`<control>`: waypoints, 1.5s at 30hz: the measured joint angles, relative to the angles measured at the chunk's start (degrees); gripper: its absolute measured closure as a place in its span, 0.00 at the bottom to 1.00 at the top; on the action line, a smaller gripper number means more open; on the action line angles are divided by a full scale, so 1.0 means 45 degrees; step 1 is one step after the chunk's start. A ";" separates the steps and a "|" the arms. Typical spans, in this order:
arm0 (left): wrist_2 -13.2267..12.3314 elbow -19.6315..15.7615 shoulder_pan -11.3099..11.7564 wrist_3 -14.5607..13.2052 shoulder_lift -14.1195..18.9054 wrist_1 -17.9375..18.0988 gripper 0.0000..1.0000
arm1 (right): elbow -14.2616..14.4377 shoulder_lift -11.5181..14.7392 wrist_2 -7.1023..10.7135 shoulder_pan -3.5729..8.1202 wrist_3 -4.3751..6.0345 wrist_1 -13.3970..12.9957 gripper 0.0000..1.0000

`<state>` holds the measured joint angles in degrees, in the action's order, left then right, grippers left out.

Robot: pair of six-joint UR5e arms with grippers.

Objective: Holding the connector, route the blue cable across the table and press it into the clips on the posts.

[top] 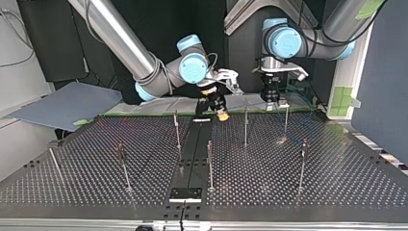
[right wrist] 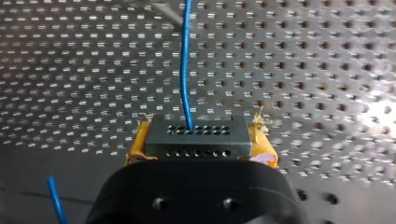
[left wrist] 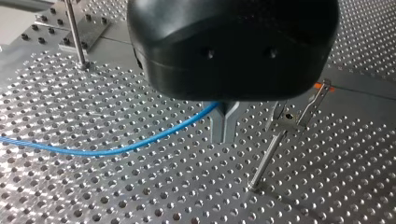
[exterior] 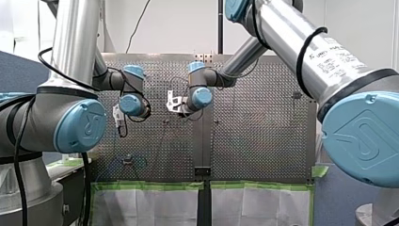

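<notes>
Yellow-padded right gripper (right wrist: 201, 143), angled down over desk (left wrist: 140, 196), clamps connector (right wrist: 198, 133); left gripper (left wrist: 224, 123), vertical, pinches blue cable (left wrist: 116, 150).

Two robot arms reach down to the far edge of a perforated table (top: 337, 163). My right gripper (top: 211, 111) (yellow pads showing) hangs over the dark centre strip (top: 192, 149). My left gripper (top: 271, 101), black, hovers just beside a thin metal post (top: 286, 120). Other posts (top: 245, 127) stand upright across the table.
</notes>
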<state>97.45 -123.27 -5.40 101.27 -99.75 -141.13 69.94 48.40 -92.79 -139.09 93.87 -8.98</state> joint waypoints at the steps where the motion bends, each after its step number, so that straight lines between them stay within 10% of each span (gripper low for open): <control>1: -0.0044 0.0000 -0.0001 0.0020 -0.0052 0.0053 1.00 | 0.0091 0.0000 -0.0002 -0.0006 -0.0010 -0.0003 1.00; 45: -0.1119 0.0259 0.0131 0.0606 -0.2407 0.1704 1.00 | 0.0553 -0.0530 0.0110 0.0912 0.0070 -0.0472 1.00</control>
<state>92.41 -122.10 -4.81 104.00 -110.58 -133.46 72.43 46.01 -92.30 -134.98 94.18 -11.10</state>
